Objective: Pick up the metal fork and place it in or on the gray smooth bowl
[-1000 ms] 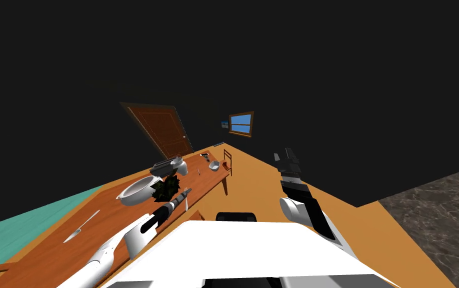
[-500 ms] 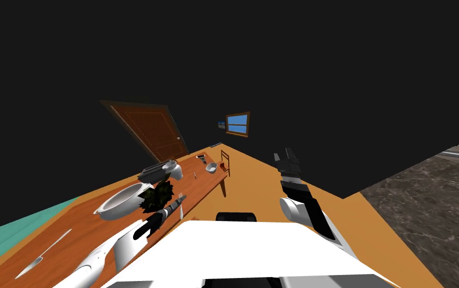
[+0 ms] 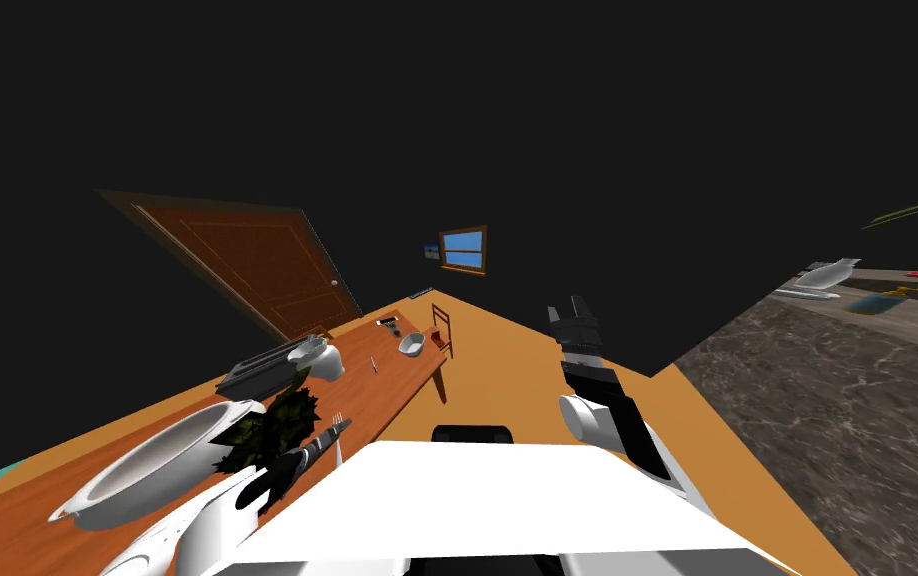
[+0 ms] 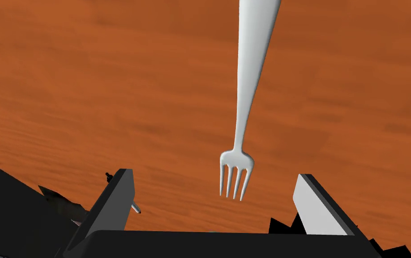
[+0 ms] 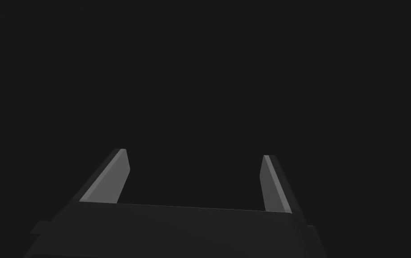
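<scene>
A pale grey fork [image 4: 245, 103] lies flat on the orange-brown wooden table [image 4: 88, 89], tines pointing at my left gripper [image 4: 213, 174]. That gripper is open, its fingers standing apart on either side of the tines without touching them. In the head view the left gripper [image 3: 334, 433] is low over the table's near edge, just beside a dark leafy plant [image 3: 272, 432]. A large pale bowl [image 3: 147, 470] sits left of the plant, and a small pale bowl [image 3: 410, 343] stands farther along the table. My right gripper [image 5: 195, 154] is open and empty, held up off to the right [image 3: 572, 312].
A dark slotted appliance [image 3: 262, 366] and a white rounded object [image 3: 323, 358] stand behind the plant. A wooden chair [image 3: 441, 329] is at the table's far end, a brown door [image 3: 247, 260] off to its left. A stone-patterned counter [image 3: 847, 400] with several items lies right.
My head view has swung, so the table's things slid left and grew larger; the knife left the picture and more of the counter came in. Only my right arm keeps its pose.
</scene>
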You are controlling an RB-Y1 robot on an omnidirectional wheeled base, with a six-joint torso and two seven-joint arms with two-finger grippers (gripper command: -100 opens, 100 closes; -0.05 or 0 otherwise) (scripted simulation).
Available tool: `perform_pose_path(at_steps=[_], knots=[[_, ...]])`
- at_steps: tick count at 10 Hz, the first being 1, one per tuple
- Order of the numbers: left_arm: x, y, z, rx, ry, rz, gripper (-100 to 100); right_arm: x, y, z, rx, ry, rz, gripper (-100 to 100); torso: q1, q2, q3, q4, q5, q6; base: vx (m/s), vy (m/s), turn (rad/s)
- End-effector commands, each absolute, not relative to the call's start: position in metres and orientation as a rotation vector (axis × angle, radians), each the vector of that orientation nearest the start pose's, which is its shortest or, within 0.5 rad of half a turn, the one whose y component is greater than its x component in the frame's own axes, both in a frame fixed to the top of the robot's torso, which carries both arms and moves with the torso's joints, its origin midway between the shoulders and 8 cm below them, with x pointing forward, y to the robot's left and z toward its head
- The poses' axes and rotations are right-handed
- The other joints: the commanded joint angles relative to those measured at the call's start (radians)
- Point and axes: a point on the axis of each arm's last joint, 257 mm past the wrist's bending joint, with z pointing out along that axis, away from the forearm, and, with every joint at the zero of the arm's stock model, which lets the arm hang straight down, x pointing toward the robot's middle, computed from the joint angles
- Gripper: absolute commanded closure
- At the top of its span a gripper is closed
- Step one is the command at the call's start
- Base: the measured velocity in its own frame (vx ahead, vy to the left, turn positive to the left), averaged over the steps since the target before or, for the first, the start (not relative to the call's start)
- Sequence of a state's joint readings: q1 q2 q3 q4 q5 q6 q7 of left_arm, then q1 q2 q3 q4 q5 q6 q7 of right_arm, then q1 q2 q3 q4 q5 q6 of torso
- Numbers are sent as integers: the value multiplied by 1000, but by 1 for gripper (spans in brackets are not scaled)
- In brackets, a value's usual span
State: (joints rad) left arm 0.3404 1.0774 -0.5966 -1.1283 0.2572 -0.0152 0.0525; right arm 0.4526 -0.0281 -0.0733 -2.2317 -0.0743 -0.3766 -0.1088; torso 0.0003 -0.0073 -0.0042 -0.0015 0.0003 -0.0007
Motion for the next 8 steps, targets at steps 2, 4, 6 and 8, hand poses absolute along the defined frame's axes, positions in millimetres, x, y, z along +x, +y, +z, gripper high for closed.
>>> perform_pose_path(at_steps=[2,4,6,8], knots=[[151,596,-510,-1117,2391,34,-100,371,-312,-4,827,632,1361,0,0,0,0,0,0,0,76,1,-107],[118,610,-518,-1160,2429,105,-100,371,-312,-4,827,632,1361,0,-1,3,2,1,0,0,50,-7,-136],[90,621,-523,-1193,2459,162,-100,371,-312,-4,827,632,1361,0,-2,2,1,1,0,0,77,-11,-145],[55,635,-525,-1227,2498,238,-100,371,-312,-4,827,632,1361,0,-2,0,0,0,-1,0,102,-18,-170]])
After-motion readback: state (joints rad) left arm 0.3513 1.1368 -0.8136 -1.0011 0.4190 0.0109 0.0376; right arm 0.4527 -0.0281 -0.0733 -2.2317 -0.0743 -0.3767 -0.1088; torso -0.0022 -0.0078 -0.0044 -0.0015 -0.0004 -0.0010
